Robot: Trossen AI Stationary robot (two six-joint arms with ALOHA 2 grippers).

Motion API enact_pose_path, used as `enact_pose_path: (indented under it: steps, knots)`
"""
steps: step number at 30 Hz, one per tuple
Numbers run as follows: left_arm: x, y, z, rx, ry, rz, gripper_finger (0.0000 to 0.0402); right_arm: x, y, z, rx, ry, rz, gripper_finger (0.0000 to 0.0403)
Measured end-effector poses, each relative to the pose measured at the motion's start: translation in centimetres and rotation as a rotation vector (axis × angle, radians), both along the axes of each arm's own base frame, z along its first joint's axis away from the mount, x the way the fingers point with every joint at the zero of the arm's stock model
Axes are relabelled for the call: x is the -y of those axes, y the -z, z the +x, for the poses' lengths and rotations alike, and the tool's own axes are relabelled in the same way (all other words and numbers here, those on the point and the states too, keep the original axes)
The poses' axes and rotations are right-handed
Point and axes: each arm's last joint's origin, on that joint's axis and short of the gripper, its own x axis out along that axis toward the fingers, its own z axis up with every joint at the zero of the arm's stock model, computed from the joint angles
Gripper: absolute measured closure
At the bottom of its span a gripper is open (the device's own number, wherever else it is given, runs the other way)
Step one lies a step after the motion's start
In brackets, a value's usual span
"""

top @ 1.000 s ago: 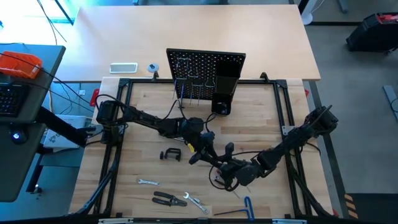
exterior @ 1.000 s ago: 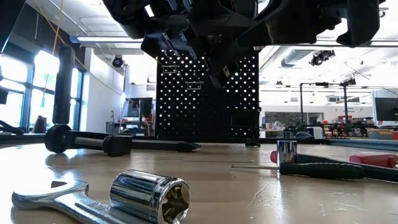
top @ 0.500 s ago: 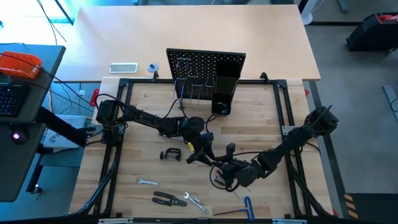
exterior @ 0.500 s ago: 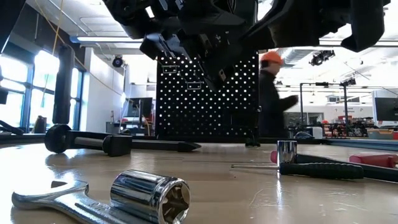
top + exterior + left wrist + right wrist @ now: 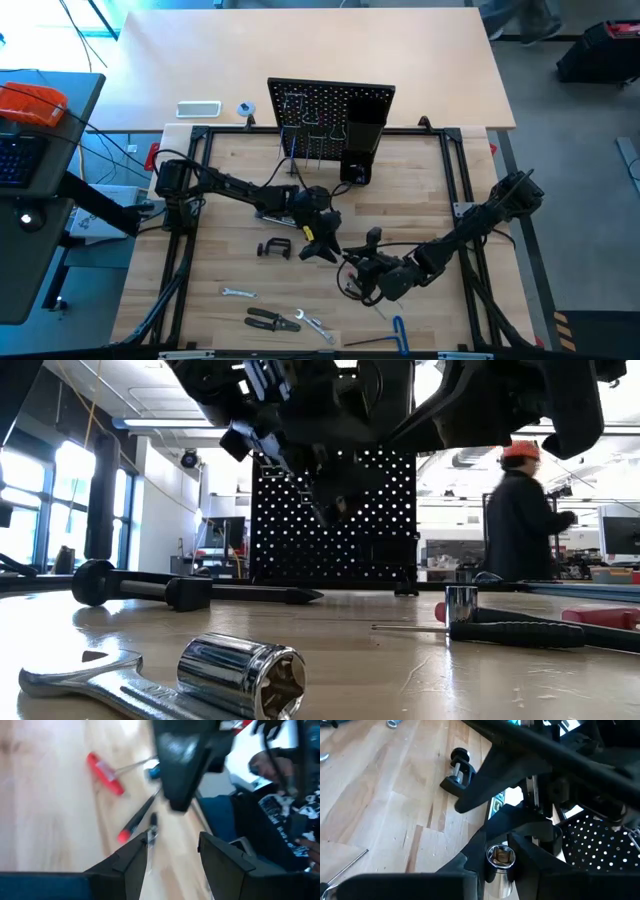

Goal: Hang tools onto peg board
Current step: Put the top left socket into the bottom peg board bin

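Note:
The peg board (image 5: 330, 108) stands upright at the table's far edge, with thin hooks and a black box holder (image 5: 358, 150) on it. My right gripper (image 5: 352, 266) hovers over the table's middle, shut on a silver socket (image 5: 499, 856). My left gripper (image 5: 325, 250) hangs close beside it on the left side. In the left wrist view its fingers (image 5: 135, 862) stand apart with nothing between them. Other tools lie flat on the wood: a black C-clamp (image 5: 273, 248), a wrench (image 5: 238, 293), pliers (image 5: 270, 320) and a blue-handled hex key (image 5: 398, 328). My right gripper pinches the socket's round side wall (image 5: 490, 862) between its two fingers (image 5: 472, 857). The fingers come from the table's near right, slanting a little down. The socket is lifted clear of the table, its hollow end turned back toward the wrist.
A red-handled screwdriver (image 5: 105, 772) and a dark-handled one (image 5: 135, 825) lie beyond my left gripper. A second socket (image 5: 240, 675) and a wrench (image 5: 70, 678) lie close to the low camera. A person (image 5: 520, 510) walks in the room behind the table.
My left gripper has sunk a little and drifted slightly to the left, rolling somewhat. My right gripper has kept its place with the socket. The person behind the table has walked from behind the peg board toward the right.

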Motion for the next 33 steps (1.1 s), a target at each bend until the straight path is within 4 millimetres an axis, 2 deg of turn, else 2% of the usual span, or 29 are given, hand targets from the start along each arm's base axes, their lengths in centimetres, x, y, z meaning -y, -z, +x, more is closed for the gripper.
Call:
enact_pose_path:
  steps: [4, 8, 17, 26, 33]
  knots:
    - [-0.5, 0.7, -0.8, -0.106, -0.015, 0.044, 0.0232, 0.4, 0.2, 0.0, -0.016, 0.025, -0.007, 0.0340]
    - [-0.7, 0.4, -1.9, -0.181, -0.039, 0.139, 0.0232, 1.3, 0.4, 0.3, -0.037, 0.069, -0.015, 0.0343]
    - [-0.4, -3.2, -4.6, -0.211, -0.116, 0.345, 0.0232, 5.0, 0.5, 1.9, -0.070, 0.162, -0.037, 0.0338]
    - [2.0, -6.3, -8.0, -0.273, -0.184, 0.550, 0.0232, 11.2, 0.5, 3.6, -0.100, 0.336, -0.073, 0.0337]
    - [4.9, -6.5, -8.8, -0.256, -0.163, 0.617, 0.0232, 16.8, 0.5, 4.2, -0.115, 0.478, -0.045, 0.0337]
